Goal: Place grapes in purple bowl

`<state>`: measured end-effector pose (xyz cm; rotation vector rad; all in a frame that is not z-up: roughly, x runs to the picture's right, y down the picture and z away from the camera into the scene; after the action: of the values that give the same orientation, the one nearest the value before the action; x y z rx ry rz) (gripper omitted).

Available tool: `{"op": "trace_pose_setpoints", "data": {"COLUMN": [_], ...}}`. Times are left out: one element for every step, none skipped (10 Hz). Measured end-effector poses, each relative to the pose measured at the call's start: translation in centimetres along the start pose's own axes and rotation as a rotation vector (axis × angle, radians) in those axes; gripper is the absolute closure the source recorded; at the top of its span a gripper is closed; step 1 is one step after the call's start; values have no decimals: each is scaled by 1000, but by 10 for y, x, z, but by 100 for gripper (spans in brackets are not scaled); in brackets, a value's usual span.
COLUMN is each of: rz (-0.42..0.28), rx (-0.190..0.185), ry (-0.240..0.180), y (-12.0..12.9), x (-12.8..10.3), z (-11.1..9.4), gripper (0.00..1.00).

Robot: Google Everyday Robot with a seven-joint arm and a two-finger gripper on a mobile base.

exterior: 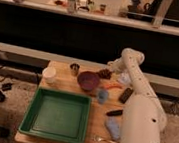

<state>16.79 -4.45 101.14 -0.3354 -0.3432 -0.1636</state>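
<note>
Two-finger gripper [111, 68] close over dark reddish-purple grape cluster [104, 74], jaws spread, nothing grasped; round dull purple bowl [88, 81] just beside cluster.

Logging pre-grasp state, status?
Tool open, beside grapes at far edge of table. Grapes not held. Purple bowl next to them, path clear.

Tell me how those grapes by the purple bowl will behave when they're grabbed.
The grapes look like a bumpy cluster, so the hold will probably be uneven. The rounded berries may roll if nudged. The gripper hangs just beside them, open.
</note>
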Motion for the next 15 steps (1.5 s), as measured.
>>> {"op": "trace_pose_setpoints", "data": {"rz": [-4, -9, -13, -16, -20, -24, -27, -30, -35, -36, -37, -35, -33, -31, -28], "rx": [-2, -4, -7, -8, -10, -14, -13, -16, -17, -21, -22, -28, -31, -42, -53], "ry": [-3, -5, -8, -10, -13, -17, -19, -21, -24, -26, -28, -30, -32, -35, -41], "y": [-1, -2, -2, -3, -3, -3, -4, -3, -4, -3, -3, -2, -2, 0, 1], "x": [-2, -5, -7, -9, -10, -13, -14, -15, -18, -19, -20, -19, -18, -17, -14], "z": [1, 2, 4, 5, 6, 7, 7, 9, 9, 11, 12, 13, 15, 18, 21], "gripper": [20, 20, 20, 20, 20, 20, 20, 20, 20, 20, 20, 20, 20, 20, 22]}}
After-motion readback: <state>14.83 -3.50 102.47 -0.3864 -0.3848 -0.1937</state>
